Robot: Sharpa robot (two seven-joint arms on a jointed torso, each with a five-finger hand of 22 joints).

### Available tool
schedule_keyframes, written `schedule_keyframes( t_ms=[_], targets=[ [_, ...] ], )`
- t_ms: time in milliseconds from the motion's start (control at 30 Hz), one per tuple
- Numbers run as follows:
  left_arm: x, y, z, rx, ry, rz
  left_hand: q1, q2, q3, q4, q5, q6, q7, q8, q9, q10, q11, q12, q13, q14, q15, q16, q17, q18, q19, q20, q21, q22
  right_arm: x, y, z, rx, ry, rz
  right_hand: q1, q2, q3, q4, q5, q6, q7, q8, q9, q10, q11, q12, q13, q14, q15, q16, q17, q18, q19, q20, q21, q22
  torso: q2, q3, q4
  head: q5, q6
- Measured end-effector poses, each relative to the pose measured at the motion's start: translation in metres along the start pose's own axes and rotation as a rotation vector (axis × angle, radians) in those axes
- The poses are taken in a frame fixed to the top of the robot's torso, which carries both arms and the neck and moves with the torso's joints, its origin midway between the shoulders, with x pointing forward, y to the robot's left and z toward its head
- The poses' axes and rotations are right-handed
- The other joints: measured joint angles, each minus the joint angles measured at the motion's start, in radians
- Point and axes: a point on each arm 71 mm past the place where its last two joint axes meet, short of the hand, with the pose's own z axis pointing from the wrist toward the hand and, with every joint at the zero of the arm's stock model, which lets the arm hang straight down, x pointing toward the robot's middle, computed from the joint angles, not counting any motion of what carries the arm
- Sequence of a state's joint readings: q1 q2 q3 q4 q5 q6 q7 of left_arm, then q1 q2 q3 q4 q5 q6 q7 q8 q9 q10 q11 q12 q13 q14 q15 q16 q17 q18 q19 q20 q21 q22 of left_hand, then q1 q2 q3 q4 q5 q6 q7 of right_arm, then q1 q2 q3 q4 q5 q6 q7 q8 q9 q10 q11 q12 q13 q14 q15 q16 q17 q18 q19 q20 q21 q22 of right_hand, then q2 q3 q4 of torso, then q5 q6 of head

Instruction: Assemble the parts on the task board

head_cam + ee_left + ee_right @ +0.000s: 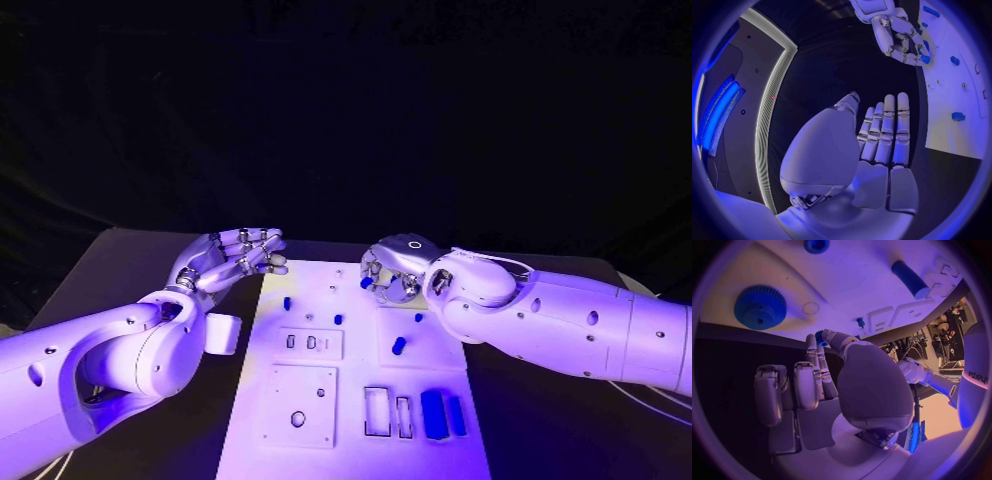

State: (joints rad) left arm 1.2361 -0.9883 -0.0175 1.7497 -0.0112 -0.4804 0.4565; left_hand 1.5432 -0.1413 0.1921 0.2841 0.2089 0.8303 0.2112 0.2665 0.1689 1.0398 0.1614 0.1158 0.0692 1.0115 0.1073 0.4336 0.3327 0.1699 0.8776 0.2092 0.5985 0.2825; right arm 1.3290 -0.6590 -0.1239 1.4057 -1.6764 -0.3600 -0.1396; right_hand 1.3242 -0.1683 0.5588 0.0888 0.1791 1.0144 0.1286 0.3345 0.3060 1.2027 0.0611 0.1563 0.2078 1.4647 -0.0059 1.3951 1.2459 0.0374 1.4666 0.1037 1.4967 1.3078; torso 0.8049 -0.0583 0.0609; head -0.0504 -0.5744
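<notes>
My right hand [392, 272] pinched a small blue part [820, 335] over the task board [356, 330]; my left hand's [231, 258] fingers lay spread, empty. A loose pinch risked dropping it.

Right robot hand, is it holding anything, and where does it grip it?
The right robot hand pinches a small blue part between thumb and fingertip, at the task board's far end. Where on the part cannot be told.

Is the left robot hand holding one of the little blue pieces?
No. The left robot hand lies flat with its fingers stretched out over the dark table, beside the white task board, with nothing in it.
</notes>
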Motion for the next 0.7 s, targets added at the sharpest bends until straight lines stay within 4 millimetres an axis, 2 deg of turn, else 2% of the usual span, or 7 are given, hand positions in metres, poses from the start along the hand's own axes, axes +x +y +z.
schedule_keyframes(
  t_ms=[333, 700],
  targets=[
    [0.0, 0.001, 0.001, -0.003, -0.001, 0.001, 0.0, 0.0, 0.0, 0.0, 0.0, -0.003, 0.003, 0.0, -0.001, -0.003, 0.003, -0.003, 0.0, 0.0, 0.0, 0.0, 0.002, 0.0, 0.0, 0.0, 0.0, 0.002, -0.002, 0.006, 0.025, 0.023, -0.063, 0.0, 0.0, 0.0, 0.003, 0.003, -0.006, 0.0, -0.001, 0.001, 0.0, 0.0, 0.0, 0.0, 0.0, 0.0, 0.0, 0.0, 0.0, 0.0, 0.0, 0.0, 0.0, 0.0, 0.005, -0.0004, 0.0039, 0.003, 0.004],
    [0.002, 0.001, 0.002, -0.006, 0.003, -0.001, 0.0, 0.0, 0.0, 0.0, 0.0, -0.007, -0.001, 0.0, -0.001, -0.003, 0.003, -0.003, 0.0, 0.0, 0.0, 0.004, 0.003, 0.0, 0.0, 0.0, 0.005, 0.003, 0.002, 0.011, 0.043, 0.038, -0.086, 0.004, -0.007, 0.006, 0.004, 0.004, -0.009, -0.002, -0.002, 0.001, 0.0, 0.0, 0.0, 0.0, 0.001, 0.0, 0.0, 0.0, 0.001, 0.0, 0.0, 0.0, 0.0, 0.0, 0.007, -0.0008, 0.0058, 0.008, -0.001]
  ],
)
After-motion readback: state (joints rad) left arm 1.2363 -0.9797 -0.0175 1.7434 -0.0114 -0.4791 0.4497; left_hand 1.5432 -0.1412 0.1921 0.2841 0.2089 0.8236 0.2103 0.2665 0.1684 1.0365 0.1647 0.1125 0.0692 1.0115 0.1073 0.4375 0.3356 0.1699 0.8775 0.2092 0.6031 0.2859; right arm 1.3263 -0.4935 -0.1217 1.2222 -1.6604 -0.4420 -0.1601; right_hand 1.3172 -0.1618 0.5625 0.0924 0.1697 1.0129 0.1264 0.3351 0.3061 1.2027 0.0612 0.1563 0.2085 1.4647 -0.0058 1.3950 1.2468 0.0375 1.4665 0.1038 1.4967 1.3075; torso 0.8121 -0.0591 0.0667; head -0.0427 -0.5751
